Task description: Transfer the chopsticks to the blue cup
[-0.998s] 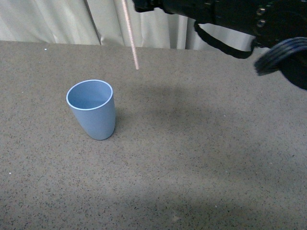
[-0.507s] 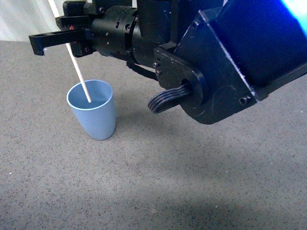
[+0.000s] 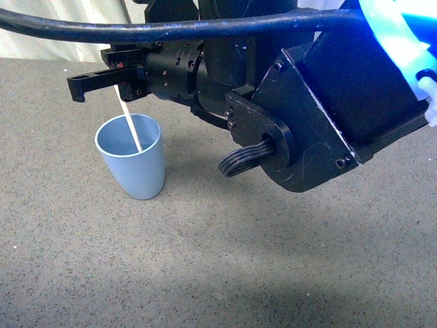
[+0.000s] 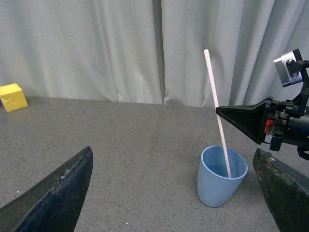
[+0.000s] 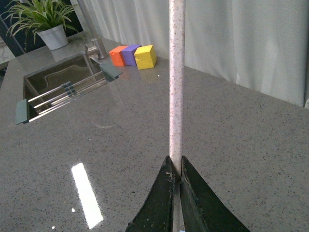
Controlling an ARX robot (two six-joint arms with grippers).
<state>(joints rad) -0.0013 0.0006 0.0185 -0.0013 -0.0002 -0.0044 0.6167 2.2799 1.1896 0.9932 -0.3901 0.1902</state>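
Front view: my right tool [image 3: 85, 80] reaches in at upper left above the blue cup [image 3: 136, 171] on the tabletop [image 3: 225, 260], with the chopstick [image 3: 132, 130] slanting down into its mouth. Left wrist view: my left tool [image 4: 172, 152] stands wide apart at the lower corners, with the cup at lower right. Right wrist view: my right tool is clamped on the chopstick at bottom centre.

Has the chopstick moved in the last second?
Yes. The chopstick has gone slightly right: earlier its tip was already inside the blue cup; now the tip is still inside the cup.
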